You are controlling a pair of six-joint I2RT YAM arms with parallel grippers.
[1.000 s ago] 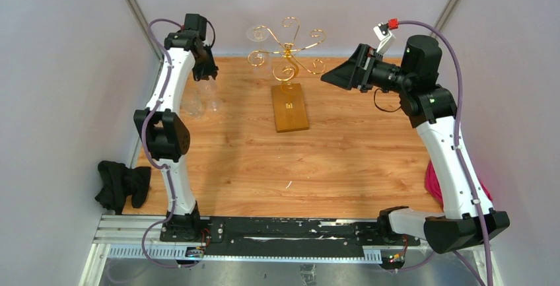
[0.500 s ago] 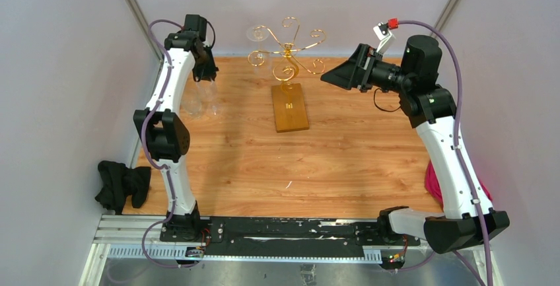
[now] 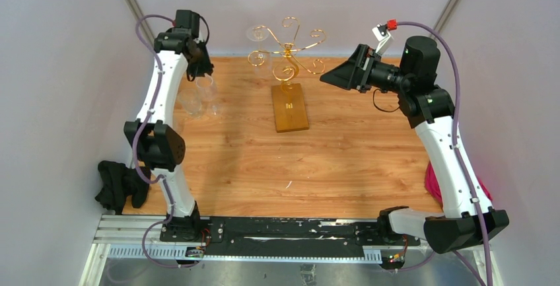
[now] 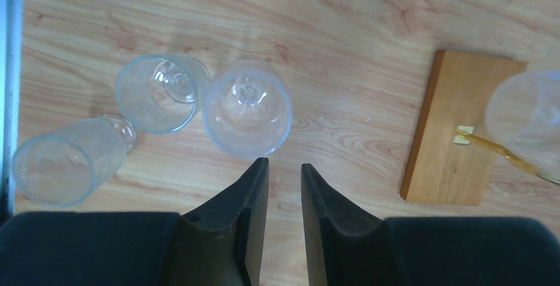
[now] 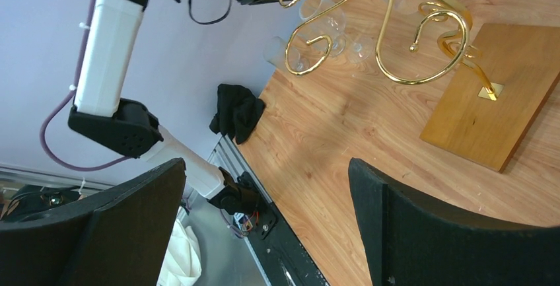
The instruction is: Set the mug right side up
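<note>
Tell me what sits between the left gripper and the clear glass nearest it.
Only bare wooden table separates the left gripper from that clear glass, per the left wrist view.

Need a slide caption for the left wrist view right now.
Left gripper, empty with fingers narrowly apart, hovers near three clear glasses and a wooden stand base.

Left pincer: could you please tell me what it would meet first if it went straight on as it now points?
Probably the clear glass just ahead of the left pincer; depth is unclear, so it might reach the table short of it.
</note>
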